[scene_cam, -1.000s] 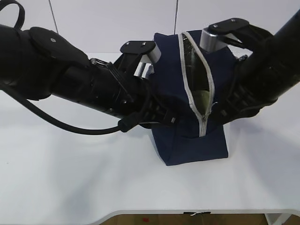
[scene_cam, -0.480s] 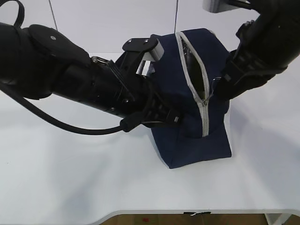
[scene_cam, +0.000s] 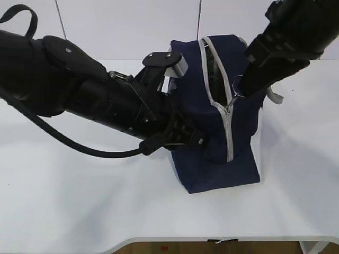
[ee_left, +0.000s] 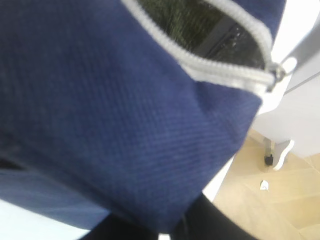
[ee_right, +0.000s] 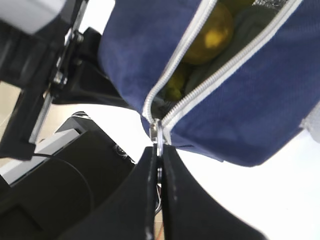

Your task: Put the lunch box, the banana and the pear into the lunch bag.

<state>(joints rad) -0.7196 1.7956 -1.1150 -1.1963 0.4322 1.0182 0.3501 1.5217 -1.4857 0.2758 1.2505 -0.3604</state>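
The navy lunch bag (scene_cam: 222, 148) stands mid-table with its grey zipper (scene_cam: 229, 129) shut along the lower part and open above. My right gripper (scene_cam: 239, 87) is shut on the metal ring pull (ee_right: 158, 142), just above the slider. Through the opening in the right wrist view I see the yellow pear (ee_right: 210, 35), a greenish-yellow piece that may be the banana (ee_right: 172, 82), and a pale green surface (ee_right: 250, 25) that may be the lunch box lid. My left gripper (scene_cam: 193, 138) presses on the bag's left side; navy fabric (ee_left: 125, 125) runs down between its dark fingers (ee_left: 125, 232).
The white table (scene_cam: 79, 201) ends at its front edge near the bottom of the exterior view. The left arm (scene_cam: 79, 100) lies across the left half of the table. A grey handle strap (scene_cam: 273, 96) hangs behind the bag on the right.
My right gripper has risen with the ring pull, drawing the slider up the zipper, so the open part is shorter. The bag's top has stayed at about the same height. The left arm has barely moved.
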